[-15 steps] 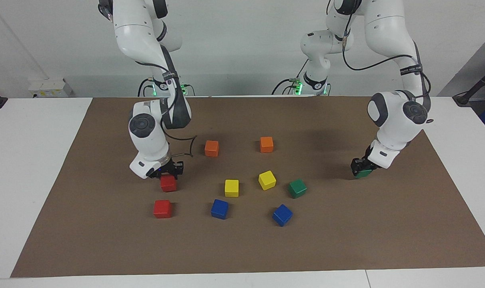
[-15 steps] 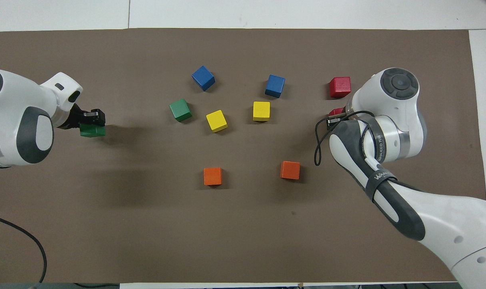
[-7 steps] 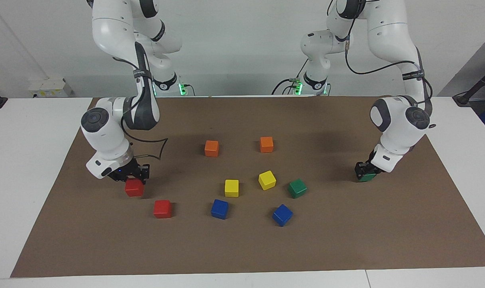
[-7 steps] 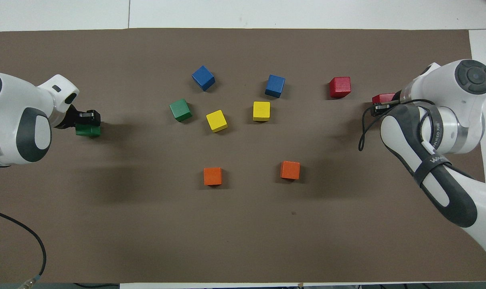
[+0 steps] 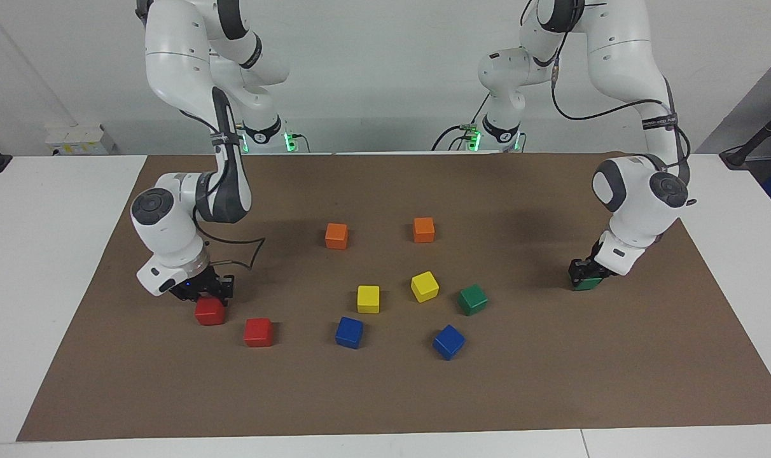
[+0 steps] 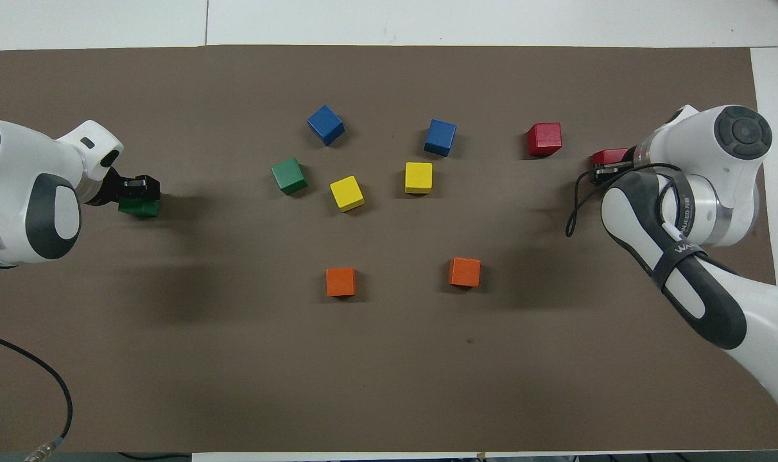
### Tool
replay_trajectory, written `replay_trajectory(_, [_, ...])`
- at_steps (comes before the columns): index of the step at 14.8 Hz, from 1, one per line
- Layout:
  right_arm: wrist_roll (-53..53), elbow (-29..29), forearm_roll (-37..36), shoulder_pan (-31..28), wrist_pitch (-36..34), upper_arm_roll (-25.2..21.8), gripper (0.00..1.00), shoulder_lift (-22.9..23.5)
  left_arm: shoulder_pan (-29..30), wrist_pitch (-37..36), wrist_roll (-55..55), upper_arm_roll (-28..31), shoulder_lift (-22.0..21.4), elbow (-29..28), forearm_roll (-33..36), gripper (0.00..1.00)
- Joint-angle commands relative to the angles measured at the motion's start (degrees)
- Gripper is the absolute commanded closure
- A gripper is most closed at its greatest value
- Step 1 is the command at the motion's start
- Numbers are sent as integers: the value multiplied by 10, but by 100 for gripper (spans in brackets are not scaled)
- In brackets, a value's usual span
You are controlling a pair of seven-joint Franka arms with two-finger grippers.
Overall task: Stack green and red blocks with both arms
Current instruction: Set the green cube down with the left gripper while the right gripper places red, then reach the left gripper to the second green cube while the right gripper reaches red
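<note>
Facing view | right gripper (image 5: 208,294) fingers clamp red block (image 5: 209,312), beside free red block (image 5: 258,332) | left gripper (image 5: 584,272) fingers open around green block (image 5: 586,282), well apart from free green block (image 5: 472,299)

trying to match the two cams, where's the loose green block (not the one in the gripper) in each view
Facing view: the loose green block sits toward the left arm's end of the cluster, beside a yellow block.
Overhead view: the same block shows on the mirrored side of the cluster.
Shared landmark: the tilted blue block lies just farther from the robots than it.
</note>
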Motion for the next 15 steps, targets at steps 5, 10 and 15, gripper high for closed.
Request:
replay_trajectory(5, [55,134,-8,22,-171,5,0,5,-58,-169,-125,-5,24,170,3,0])
replay_trajectory(10, [146,215,-32,82,-179,5,0,58,-193,-182,-422,-4,38,200,22,0])
replay_trajectory(15, [158,301,-37,93,-203,6,0,125,-227,-115,-529,-4,100,233,39,0])
